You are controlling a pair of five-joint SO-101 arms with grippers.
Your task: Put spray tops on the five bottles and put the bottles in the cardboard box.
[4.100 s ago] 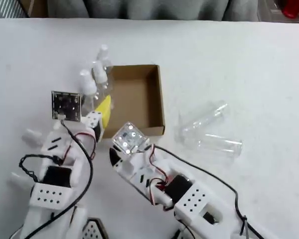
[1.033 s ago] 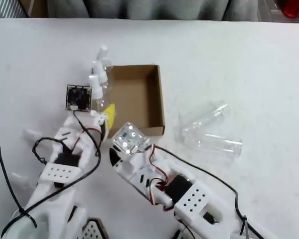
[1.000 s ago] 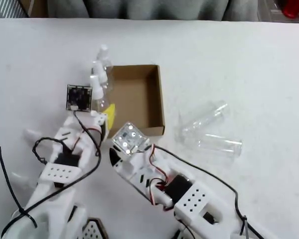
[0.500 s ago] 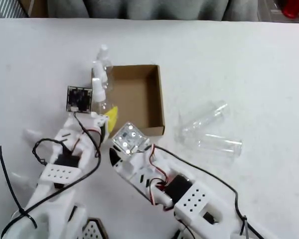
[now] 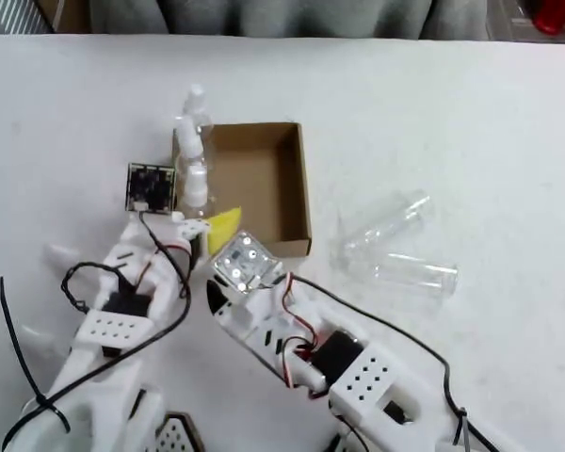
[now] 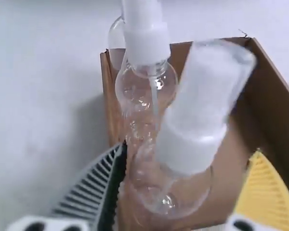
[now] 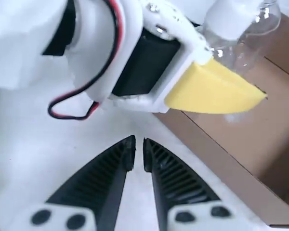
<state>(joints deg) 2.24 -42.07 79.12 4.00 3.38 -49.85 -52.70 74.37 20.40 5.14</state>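
I swung the capped bottle (image 6: 179, 190) over the cardboard box (image 5: 264, 179) corner and spread my left gripper (image 5: 210, 221) wide, so it looked released there.

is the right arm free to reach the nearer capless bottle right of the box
Probably yes: the right gripper is empty, and that bottle lies on open table, apart from the cardboard box.
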